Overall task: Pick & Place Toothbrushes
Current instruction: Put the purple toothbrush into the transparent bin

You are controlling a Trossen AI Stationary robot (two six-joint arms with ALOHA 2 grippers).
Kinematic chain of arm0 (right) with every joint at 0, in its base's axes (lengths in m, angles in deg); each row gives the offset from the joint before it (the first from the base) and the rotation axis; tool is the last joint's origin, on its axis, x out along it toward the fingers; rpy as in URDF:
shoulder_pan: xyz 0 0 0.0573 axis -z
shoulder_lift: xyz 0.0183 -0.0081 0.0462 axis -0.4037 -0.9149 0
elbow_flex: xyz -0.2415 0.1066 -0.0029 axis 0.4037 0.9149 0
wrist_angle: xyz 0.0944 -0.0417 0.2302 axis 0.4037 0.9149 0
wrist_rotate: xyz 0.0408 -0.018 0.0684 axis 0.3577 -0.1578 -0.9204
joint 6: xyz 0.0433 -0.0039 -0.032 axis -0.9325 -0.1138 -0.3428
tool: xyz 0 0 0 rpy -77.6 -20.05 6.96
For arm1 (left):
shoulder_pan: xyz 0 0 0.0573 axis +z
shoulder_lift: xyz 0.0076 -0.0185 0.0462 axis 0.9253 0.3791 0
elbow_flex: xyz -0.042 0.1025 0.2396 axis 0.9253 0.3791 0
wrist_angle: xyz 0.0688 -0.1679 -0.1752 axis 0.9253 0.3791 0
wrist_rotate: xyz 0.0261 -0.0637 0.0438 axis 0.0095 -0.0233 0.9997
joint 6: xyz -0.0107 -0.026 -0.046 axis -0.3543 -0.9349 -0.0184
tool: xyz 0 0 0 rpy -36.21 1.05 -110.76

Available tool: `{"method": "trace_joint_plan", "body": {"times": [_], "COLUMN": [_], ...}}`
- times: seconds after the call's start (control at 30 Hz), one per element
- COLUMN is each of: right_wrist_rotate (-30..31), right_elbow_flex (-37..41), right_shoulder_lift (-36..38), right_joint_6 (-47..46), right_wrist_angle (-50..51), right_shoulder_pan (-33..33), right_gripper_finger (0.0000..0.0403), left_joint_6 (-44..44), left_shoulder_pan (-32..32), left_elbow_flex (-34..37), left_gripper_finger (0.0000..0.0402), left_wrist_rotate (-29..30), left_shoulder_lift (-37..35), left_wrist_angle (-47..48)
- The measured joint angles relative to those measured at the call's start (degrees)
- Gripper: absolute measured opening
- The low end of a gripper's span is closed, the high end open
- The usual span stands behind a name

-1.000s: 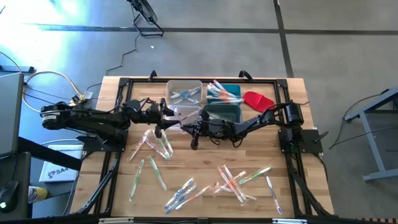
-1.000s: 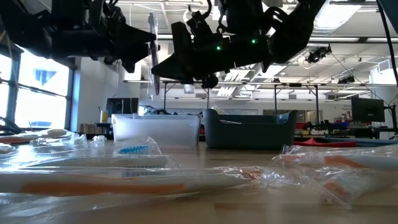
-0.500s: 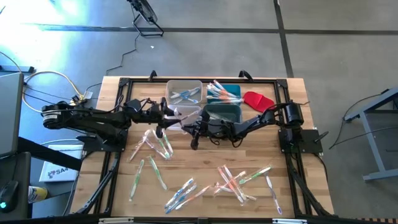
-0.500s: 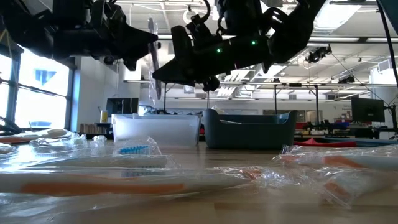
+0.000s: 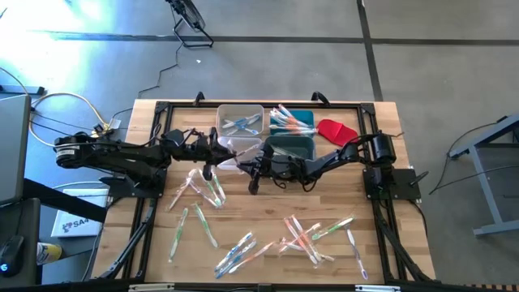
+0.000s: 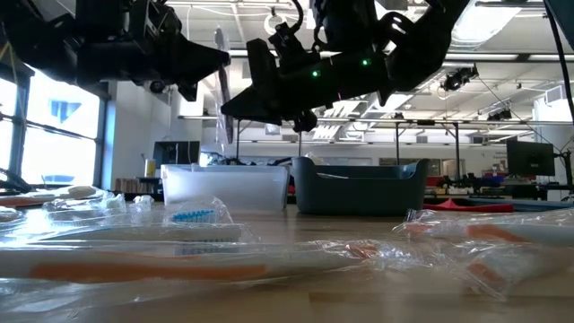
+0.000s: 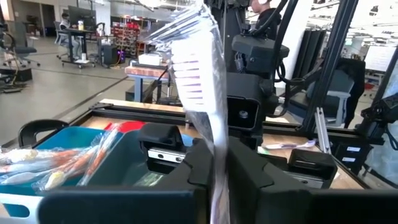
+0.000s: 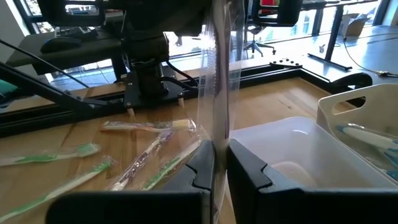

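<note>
Mid-frame in the high view, the left gripper (image 5: 217,152) has just closed onto the wrapped toothbrush (image 7: 198,74) that the right gripper (image 5: 250,169) also pinches, above the bins (image 5: 240,119): a handover looks underway.

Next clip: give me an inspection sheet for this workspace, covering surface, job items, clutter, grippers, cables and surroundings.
Surface: wooden table, black frame around it.
Job items: wrapped toothbrushes scattered over the near half; more in the clear bin and the teal bin; one wrapped toothbrush held upright between both arms.
Clutter: red piece by the bins.
Grippers: left gripper and right gripper both shut on that toothbrush.
Cables: bundle left of the table.
Surroundings: concrete floor, workshop behind.
</note>
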Motion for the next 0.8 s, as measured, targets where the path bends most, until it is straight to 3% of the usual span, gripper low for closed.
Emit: {"method": "trace_joint_plan", "body": {"times": [0.37,0.8], "right_wrist_rotate": [-0.2,-0.5], "right_elbow_flex": [0.0,0.0], "right_shoulder_lift": [0.0,0.0], "right_joint_6": [-0.2,-3.4], "right_wrist_angle": [0.0,0.0], "right_shoulder_pan": [0.0,-0.1], "right_gripper_finger": [0.0022,0.0119], "left_joint_6": [1.0,1.7], "left_shoulder_pan": [0.0,0.0], "left_elbow_flex": [0.0,0.0], "left_gripper_finger": [0.0017,0.0014], "left_wrist_rotate": [-0.1,0.2], "left_shoulder_lift": [0.0,0.0], "left_wrist_angle": [0.1,0.6]}}
